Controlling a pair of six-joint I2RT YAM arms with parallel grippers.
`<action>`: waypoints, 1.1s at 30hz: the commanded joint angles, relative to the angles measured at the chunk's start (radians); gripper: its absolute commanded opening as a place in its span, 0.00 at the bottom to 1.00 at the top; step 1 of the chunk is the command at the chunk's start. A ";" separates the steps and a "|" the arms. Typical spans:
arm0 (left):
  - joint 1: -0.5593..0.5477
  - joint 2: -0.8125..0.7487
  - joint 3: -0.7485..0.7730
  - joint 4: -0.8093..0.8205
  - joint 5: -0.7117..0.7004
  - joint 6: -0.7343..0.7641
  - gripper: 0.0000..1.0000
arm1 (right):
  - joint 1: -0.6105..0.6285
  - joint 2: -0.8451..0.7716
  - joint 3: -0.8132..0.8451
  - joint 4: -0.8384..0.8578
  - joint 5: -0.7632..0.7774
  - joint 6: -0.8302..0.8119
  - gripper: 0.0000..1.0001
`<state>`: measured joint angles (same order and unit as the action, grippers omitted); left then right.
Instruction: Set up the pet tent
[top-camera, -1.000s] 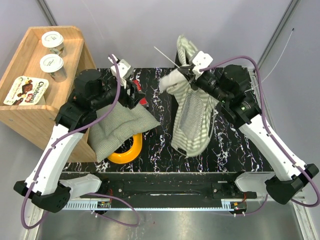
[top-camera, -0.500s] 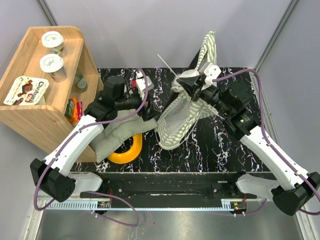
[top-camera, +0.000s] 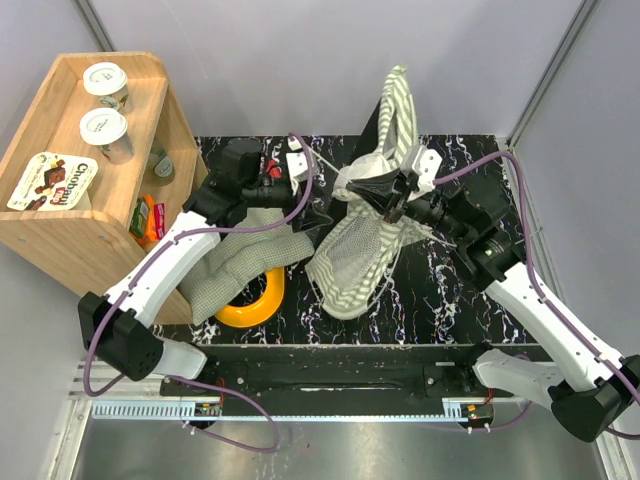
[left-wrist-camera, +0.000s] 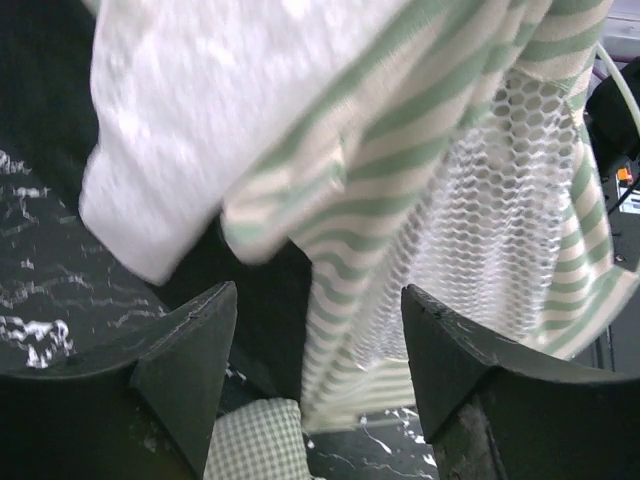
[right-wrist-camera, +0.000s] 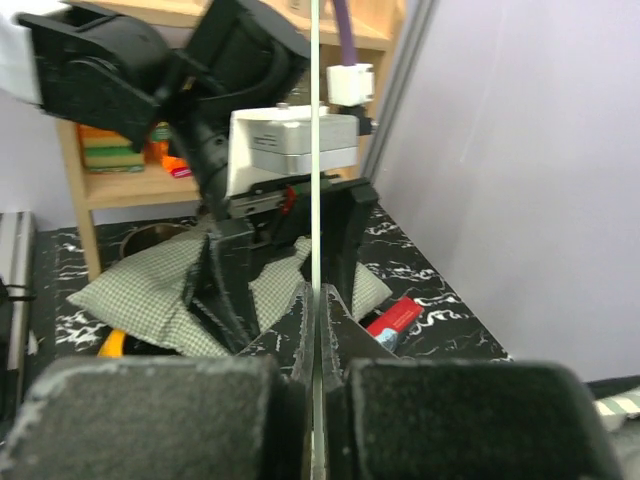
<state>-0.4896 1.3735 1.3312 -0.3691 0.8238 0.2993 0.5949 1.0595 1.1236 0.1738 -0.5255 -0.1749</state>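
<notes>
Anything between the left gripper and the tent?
Nothing: in the left wrist view, the pet tent hangs directly ahead of the open left gripper, unobstructed.

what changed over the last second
The left gripper swung right from over the cushion to the tent, jaws open beside its fabric. The right gripper, shut on a pole, carried the tent slightly toward the front of the table. Ring and shelf stayed put.
</notes>
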 joint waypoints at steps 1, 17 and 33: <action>-0.001 0.048 0.092 -0.008 0.124 0.136 0.68 | -0.003 -0.032 -0.007 0.006 -0.119 0.018 0.00; 0.000 0.010 0.003 -0.048 0.182 0.176 0.00 | -0.004 -0.033 -0.030 -0.057 0.027 -0.026 0.00; 0.111 -0.114 0.099 -0.304 0.117 0.192 0.00 | -0.023 -0.081 -0.137 -0.229 0.119 -0.164 0.00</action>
<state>-0.4301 1.3239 1.3754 -0.6254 0.9470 0.4461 0.5907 1.0012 1.0275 0.0463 -0.4793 -0.2554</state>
